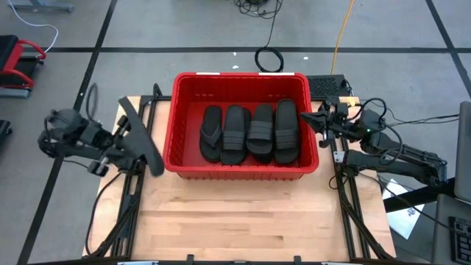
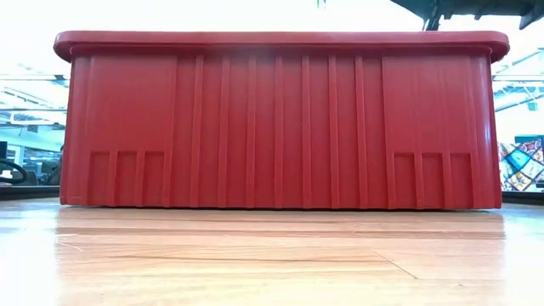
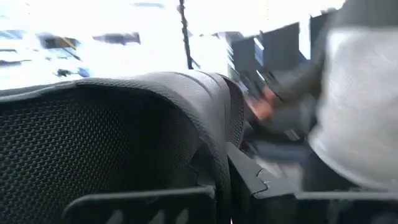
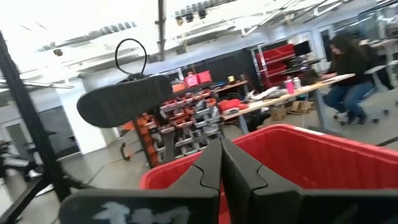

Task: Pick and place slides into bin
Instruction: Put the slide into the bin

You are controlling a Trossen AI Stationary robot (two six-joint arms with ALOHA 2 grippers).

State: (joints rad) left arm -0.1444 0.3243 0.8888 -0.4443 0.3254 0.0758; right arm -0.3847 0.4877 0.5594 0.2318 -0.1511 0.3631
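The red bin (image 1: 176, 125) stands at the middle of the wooden table, and its ribbed near wall (image 2: 280, 127) fills the low view. Several black slides (image 1: 250, 132) lie side by side on its floor. One more black slide (image 1: 141, 136) hangs in the air just outside the bin's left wall, with my left gripper (image 1: 126, 147) shut on it. The same slide (image 4: 124, 99) shows in the right wrist view, beyond the bin. My right gripper (image 1: 307, 118) is shut and holds nothing, and it hovers by the bin's right rim. My left gripper pinches the slide's strap by its edge (image 3: 214, 158) between its two fingers. The fingers come roughly level from the table's left and lie across the slide. The slide is lifted clear of the table, and its strap side (image 3: 93, 149) faces the wrist.
Bare wooden tabletop (image 1: 235, 213) lies in front of the bin. Dark frame rails (image 1: 349, 213) run along both table sides. A cable coil (image 1: 269, 59) lies on the floor beyond the bin. People show in the room beyond (image 4: 348, 68).
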